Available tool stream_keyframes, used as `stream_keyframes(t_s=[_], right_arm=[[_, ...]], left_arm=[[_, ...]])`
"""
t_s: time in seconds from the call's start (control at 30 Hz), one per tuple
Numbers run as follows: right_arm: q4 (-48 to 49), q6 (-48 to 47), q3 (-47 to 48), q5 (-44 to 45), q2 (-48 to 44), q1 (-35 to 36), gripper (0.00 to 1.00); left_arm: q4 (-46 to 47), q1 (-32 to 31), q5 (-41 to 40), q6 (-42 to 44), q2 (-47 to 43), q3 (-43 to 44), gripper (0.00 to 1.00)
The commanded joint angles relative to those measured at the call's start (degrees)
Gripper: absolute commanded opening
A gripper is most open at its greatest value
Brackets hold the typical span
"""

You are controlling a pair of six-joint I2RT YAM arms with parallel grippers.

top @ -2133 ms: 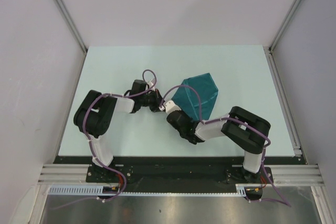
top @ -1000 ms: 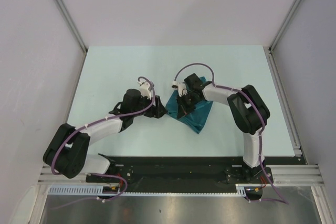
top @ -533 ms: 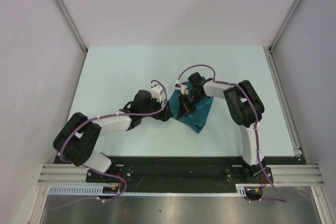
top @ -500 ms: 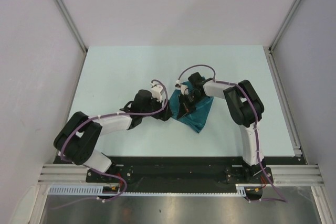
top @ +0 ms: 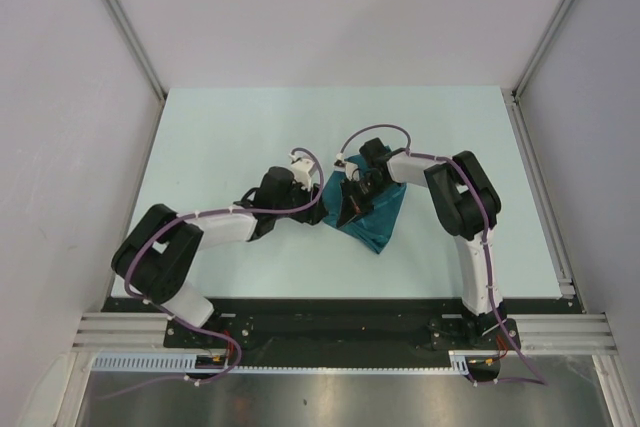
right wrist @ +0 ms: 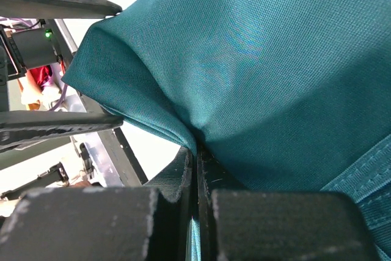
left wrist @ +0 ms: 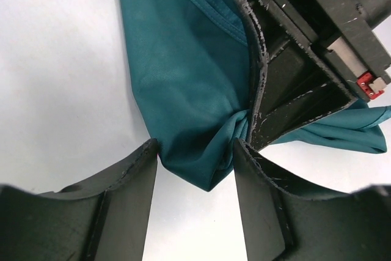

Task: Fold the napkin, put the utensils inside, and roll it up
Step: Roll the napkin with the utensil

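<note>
The teal napkin (top: 375, 219) lies bunched at the table's middle, with one corner lifted. My right gripper (top: 349, 205) is shut on a pinched fold of it, and the cloth drapes over its closed fingertips (right wrist: 197, 154) in the right wrist view. My left gripper (top: 320, 209) comes in from the left. In the left wrist view its jaws (left wrist: 195, 146) stand apart around the napkin's hanging corner (left wrist: 204, 169), and the cloth brushes both fingertips. The right gripper (left wrist: 250, 123) pinches the napkin just beyond. The utensils are out of view.
The pale table (top: 220, 137) is walled by white panels with aluminium rails at the left (top: 125, 32) and right (top: 545, 177). A black strip (top: 330, 305) runs along the near edge by the arm bases.
My left gripper has slid right up to the napkin and opened its jaws around the hanging corner. The right gripper has kept its hold on the fold and barely moved.
</note>
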Motion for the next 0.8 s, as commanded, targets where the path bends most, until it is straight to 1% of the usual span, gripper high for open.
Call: stream_keyframes(t_s=[0.0, 0.03, 0.07, 0.13, 0.17, 0.23, 0.27, 0.33, 0.37, 0.43, 0.47, 0.53, 0.57, 0.67, 0.77], right_arm=[[-1.85, 0.04, 0.57, 4.07, 2.2, -0.92, 0.0], [-1.93, 0.04, 0.48, 3.98, 2.12, -1.0, 0.0], [-1.93, -0.04, 0.48, 3.98, 2.12, -1.09, 0.0], [-1.76, 0.22, 0.39, 4.07, 1.94, -1.36, 0.0], [-1.58, 0.22, 0.3, 4.16, 1.86, -1.44, 0.0], [-1.23, 0.57, 0.04, 4.42, 0.81, -1.53, 0.0], [-0.97, 1.01, 0.04, 4.51, 0.45, -1.45, 0.0], [-0.62, 1.71, -0.05, 4.86, -1.12, -1.71, 0.01], [-0.53, 1.8, 0.04, 5.04, -1.74, -1.8, 0.07], [-0.09, 2.15, -0.05, 5.21, -3.76, -1.8, 0.12], [0.0, 2.41, 0.04, 5.39, -4.47, -1.88, 0.21], [0.0, 2.33, -0.05, 6.18, -6.05, -1.88, 0.29], [0.0, 2.07, -0.4, 6.44, -7.8, -1.88, 0.36], [1.66, 1.71, -2.59, 8.54, -12.45, -1.89, 0.47], [4.82, 0.05, -5.58, 12.06, -16.93, -1.53, 0.52]], left_arm=[[-0.45, -0.28, -0.08, 0.92, 0.77, 2.79, 0.56], [-0.45, -0.28, -0.08, 0.92, 0.86, 2.88, 0.55], [-0.45, -0.28, 0.09, 0.92, 1.03, 2.88, 0.49], [-0.63, -0.28, 0.27, 0.84, 1.3, 3.05, 0.43], [-0.89, -0.28, 0.36, 0.75, 1.73, 3.49, 0.36], [-2.12, -0.19, 0.19, 0.49, 2.61, 4.19, 0.25], [-2.82, -0.28, 0.01, 0.4, 2.97, 5.06, 0.12], [-5.63, -0.19, -1.04, 0.04, 3.76, 6.99, 0.0], [-6.6, -0.19, -0.96, 0.04, 4.02, 7.62, 0.0], [-9.15, -0.19, -0.44, -0.39, 5.07, 8.93, 0.0], [-10.29, -0.19, -0.08, -0.57, 5.69, 10.77, 0.0], [-13.89, -0.1, 0.45, -1.01, 7.61, 12.71, 0.0], [-15.55, -0.19, 0.45, -1.18, 8.06, 14.37, 0.0], [-19.95, 0.16, 0.97, -1.89, 9.73, 17.11, 0.0], [-21.98, 0.77, 2.73, -2.68, 11.14, 19.04, 0.0]])
